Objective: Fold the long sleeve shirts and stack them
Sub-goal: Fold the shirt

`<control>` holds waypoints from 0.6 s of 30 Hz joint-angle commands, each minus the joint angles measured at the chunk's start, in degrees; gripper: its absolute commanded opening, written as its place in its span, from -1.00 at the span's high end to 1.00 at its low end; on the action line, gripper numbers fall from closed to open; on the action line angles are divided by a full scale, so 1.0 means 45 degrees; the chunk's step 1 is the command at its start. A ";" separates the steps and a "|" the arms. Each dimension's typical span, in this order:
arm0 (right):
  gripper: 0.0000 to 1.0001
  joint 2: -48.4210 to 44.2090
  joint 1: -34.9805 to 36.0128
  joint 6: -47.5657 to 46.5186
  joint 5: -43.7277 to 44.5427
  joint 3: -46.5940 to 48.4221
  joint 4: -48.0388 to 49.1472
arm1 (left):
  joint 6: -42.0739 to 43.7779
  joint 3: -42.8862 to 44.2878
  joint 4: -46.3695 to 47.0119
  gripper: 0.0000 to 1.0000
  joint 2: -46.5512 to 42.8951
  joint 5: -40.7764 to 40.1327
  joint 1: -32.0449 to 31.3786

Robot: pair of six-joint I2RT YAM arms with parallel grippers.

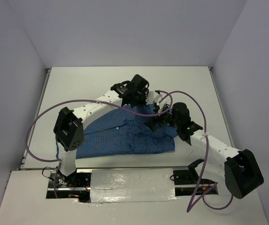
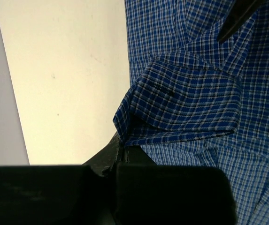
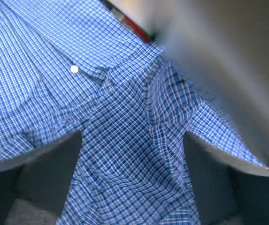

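Note:
The blue checked long sleeve shirt (image 1: 125, 136) lies crumpled on the white table (image 1: 101, 84). My left gripper (image 1: 145, 102) is at the shirt's far edge. In the left wrist view it (image 2: 119, 149) is shut, pinching the corner of a folded cuff (image 2: 186, 103) with a buttonhole. My right gripper (image 1: 158, 121) sits over the shirt's right part. In the right wrist view it (image 3: 132, 173) is open, its fingers (image 3: 49, 173) wide apart on either side of a raised ridge of shirt fabric (image 3: 125, 154). A white button (image 3: 74, 69) shows on the placket.
Purple cables (image 1: 45, 117) loop from both arms over the table. Bare white table (image 2: 68, 75) lies beside the cuff. A dark fingertip (image 2: 237, 18) reaches into the top right of the left wrist view. Grey walls enclose the table.

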 commanded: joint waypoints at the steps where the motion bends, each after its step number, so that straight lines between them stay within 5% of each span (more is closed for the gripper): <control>1: -0.99 -0.0268 -0.0020 -0.0108 0.0165 0.0157 -0.0001 | 0.0613 0.0574 0.0873 1.00 0.0306 -0.0063 -0.0229; 11: -0.99 -0.3547 -0.0312 0.0050 0.2607 -0.1036 -0.1718 | -0.0790 0.1023 0.0307 1.00 0.0971 0.0912 -0.0093; 18: -1.00 -0.5796 -0.0645 -0.0867 0.1830 -0.0979 -0.3865 | -0.1729 0.1765 -0.0143 1.00 0.1694 0.1440 0.0434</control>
